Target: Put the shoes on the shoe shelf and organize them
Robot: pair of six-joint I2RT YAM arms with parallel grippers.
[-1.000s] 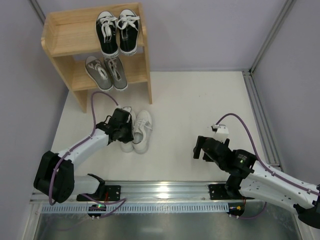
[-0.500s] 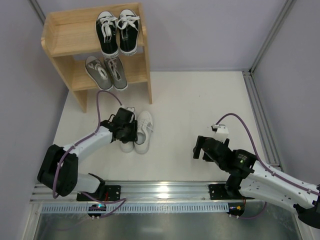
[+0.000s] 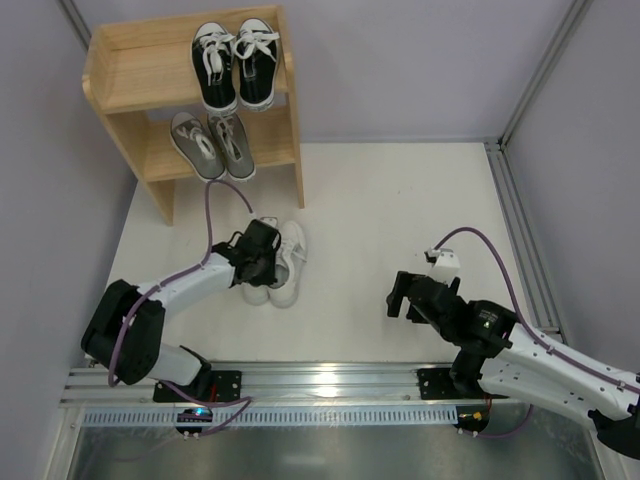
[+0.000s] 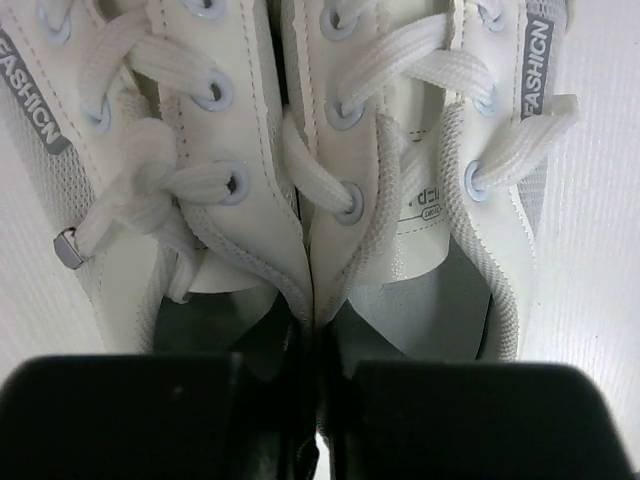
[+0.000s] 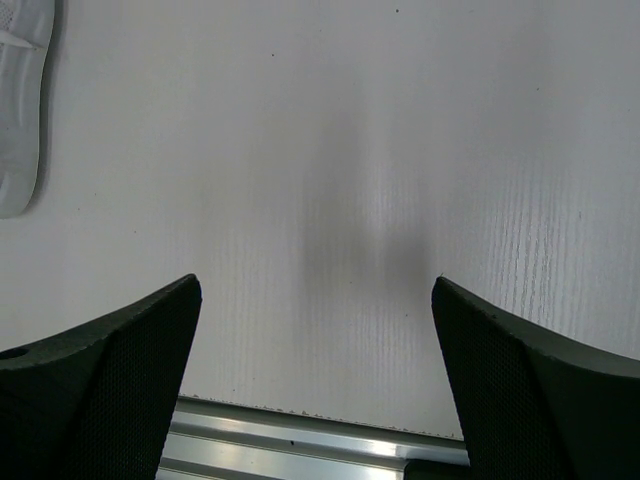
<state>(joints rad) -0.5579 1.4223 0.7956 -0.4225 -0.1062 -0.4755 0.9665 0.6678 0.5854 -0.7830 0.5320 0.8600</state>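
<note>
Since 1.0 s ago the left gripper (image 3: 262, 255) has shifted right, from the left shoe of the white sneakers (image 3: 288, 256) to a spot over the seam between the 2 shoes. The right arm has not moved.

Left gripper: narrow. In the left wrist view its 2 dark fingers (image 4: 440, 415) sit close together at the heel openings, with the touching inner collars of both white sneakers (image 4: 310, 250) pressed between them. Both shoes rest on the table (image 3: 400, 200), side by side, toes pointing toward the shelf (image 3: 120, 85) and just in front of its right side panel.

Right gripper (image 3: 398, 295): spread wide, holding nothing, above bare table well right of the white pair. Its wrist view shows only the edge of 1 white shoe (image 5: 20, 110) at the upper left.

Shelf, back-left corner of the table: black sneakers (image 3: 236, 65) on the top tier, right half. Grey sneakers (image 3: 212, 143) on the lower tier, right half, toes out past the front edge.
</note>
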